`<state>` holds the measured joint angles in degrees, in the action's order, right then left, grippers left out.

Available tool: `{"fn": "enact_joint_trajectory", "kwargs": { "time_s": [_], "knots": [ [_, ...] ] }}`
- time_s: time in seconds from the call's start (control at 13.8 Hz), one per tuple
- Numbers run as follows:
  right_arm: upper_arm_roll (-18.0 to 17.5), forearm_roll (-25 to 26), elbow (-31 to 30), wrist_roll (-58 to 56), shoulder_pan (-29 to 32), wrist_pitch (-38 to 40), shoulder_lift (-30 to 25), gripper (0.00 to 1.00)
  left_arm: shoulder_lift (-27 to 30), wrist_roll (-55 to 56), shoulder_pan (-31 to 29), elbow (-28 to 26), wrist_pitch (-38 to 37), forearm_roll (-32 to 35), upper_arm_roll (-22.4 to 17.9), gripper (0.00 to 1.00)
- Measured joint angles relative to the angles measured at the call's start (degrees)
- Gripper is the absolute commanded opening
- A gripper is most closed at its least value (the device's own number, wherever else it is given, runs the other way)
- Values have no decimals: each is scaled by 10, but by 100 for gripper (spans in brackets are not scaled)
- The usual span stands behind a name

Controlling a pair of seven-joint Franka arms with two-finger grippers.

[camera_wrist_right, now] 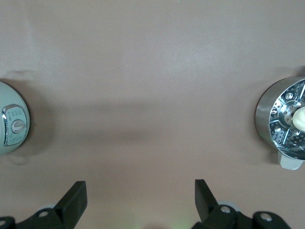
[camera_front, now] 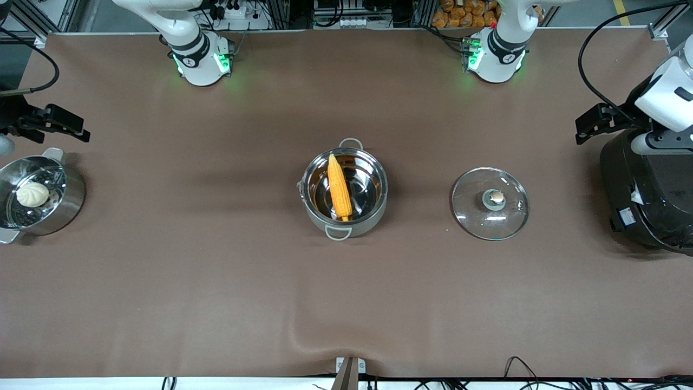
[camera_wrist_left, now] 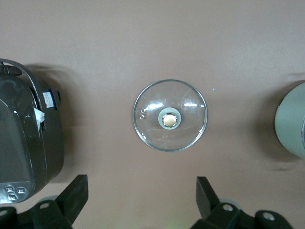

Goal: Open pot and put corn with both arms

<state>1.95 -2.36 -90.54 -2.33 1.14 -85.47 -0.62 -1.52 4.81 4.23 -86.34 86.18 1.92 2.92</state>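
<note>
The steel pot [camera_front: 373,219] stands uncovered at the table's middle. The yellow-orange corn [camera_front: 339,187] lies inside it. The glass lid [camera_front: 490,203] with its tan knob lies flat on the table beside the pot, toward the left arm's end; it also shows in the left wrist view [camera_wrist_left: 170,115]. My left gripper [camera_front: 582,127] is open and empty, up over the table by the rice cooker; its spread fingers show in its own view [camera_wrist_left: 141,200]. My right gripper [camera_front: 81,130] is open and empty, over the table by the steamer pot, seen also in its own view [camera_wrist_right: 140,200].
A large black rice cooker [camera_front: 644,195] stands at the left arm's end. A steel steamer pot [camera_front: 70,200] holding a white bun [camera_front: 32,193] stands at the right arm's end. The brown table cover [camera_front: 216,281] has a slight wrinkle near the front edge.
</note>
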Motion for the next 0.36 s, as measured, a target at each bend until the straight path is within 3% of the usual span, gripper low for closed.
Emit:
{"fn": "enact_joint_trajectory", "kwargs": {
  "time_s": [0.36],
  "knots": [
    [0,0,-1,0,0,0,0,100,0,0,0,0,-7,0,1,100]
  ]
}}
